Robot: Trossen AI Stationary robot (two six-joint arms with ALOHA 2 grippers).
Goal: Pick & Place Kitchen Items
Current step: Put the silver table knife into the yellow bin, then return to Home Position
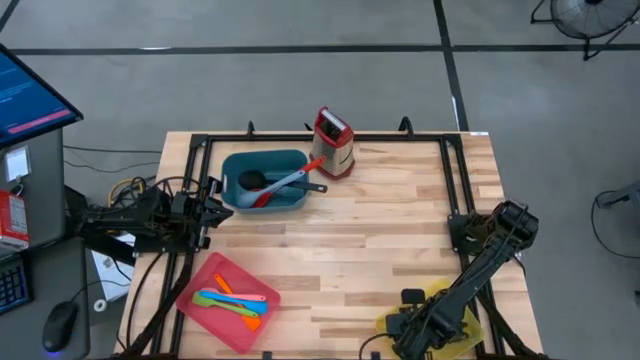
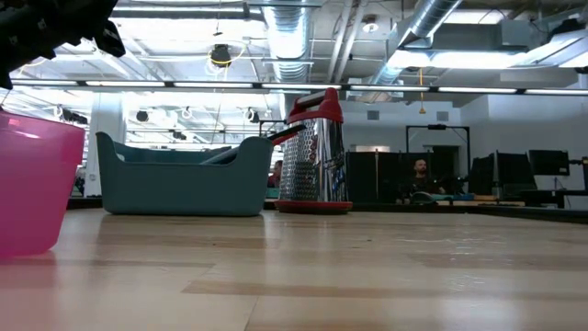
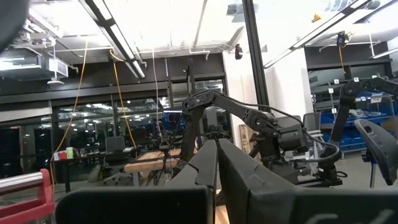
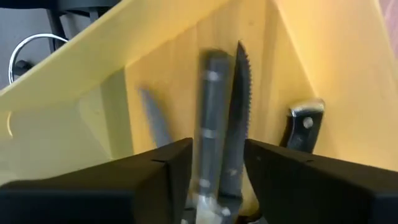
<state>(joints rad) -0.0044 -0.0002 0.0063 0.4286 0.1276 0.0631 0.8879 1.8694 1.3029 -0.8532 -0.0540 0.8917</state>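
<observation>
My right gripper (image 4: 217, 149) is open low inside the yellow tray (image 4: 93, 68) at the table's near right corner (image 1: 470, 335). A black-handled knife (image 4: 210, 106) shows blurred between its fingers. A serrated blade (image 4: 241, 93), a smaller blade (image 4: 155, 121) and another black handle (image 4: 301, 127) lie on the tray's floor. My left gripper (image 1: 222, 205) is shut and waits at the table's left edge beside the teal tray (image 1: 265, 165), which holds the black ladle (image 1: 250, 181), red spoon (image 1: 272, 194) and grey-blue spoon (image 1: 300, 179). Small coloured plastic utensils (image 1: 232, 300) lie in the red tray (image 1: 205, 275). My right gripper comes at the yellow tray from above, pointing down, and the blurred knife's handle (image 4: 208, 162) runs along the gap between its two fingers. I cannot tell whether either finger touches it.
The steel box grater (image 1: 332, 143) with a red top stands upright at the table's far edge, right of the teal tray. Bare wood (image 1: 370, 240) stretches across the table's middle. A black metal frame (image 1: 455, 190) runs along the table's left, right and far sides.
</observation>
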